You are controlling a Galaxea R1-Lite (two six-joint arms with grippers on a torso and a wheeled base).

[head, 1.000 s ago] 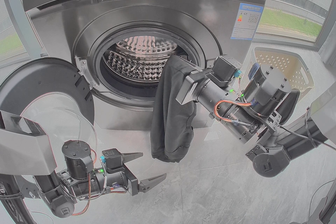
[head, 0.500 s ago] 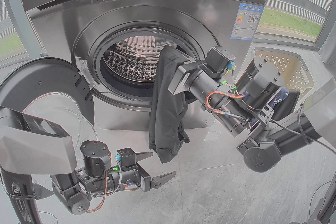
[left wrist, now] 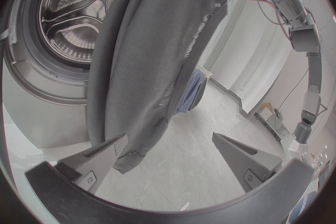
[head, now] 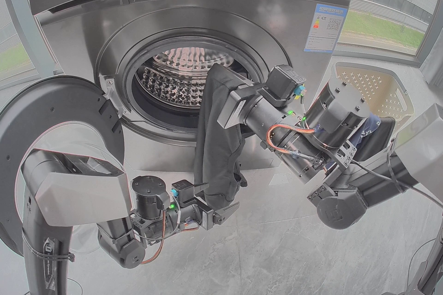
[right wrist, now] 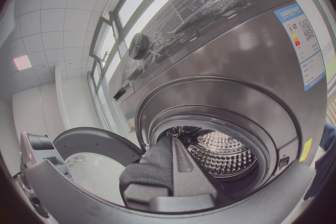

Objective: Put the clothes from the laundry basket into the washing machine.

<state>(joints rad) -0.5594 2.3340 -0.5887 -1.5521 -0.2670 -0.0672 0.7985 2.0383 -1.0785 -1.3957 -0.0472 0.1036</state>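
Observation:
A black garment hangs from my right gripper, which is shut on its top just in front of the washing machine's open drum. In the right wrist view the right gripper pinches the black garment before the drum. My left gripper is low, at the garment's bottom end, and open. In the left wrist view the left gripper has its jaws spread, with the garment hanging close to one fingertip. The laundry basket stands at the right with blue clothes in it.
The machine's round door stands swung open at the left, just behind my left arm. Bare grey floor lies in front of the machine. The blue clothes hang over the basket's edge behind the garment.
My left arm has moved down and to the right, bringing its open gripper to the garment's lower end. The right gripper has carried the garment slightly left and up toward the drum.

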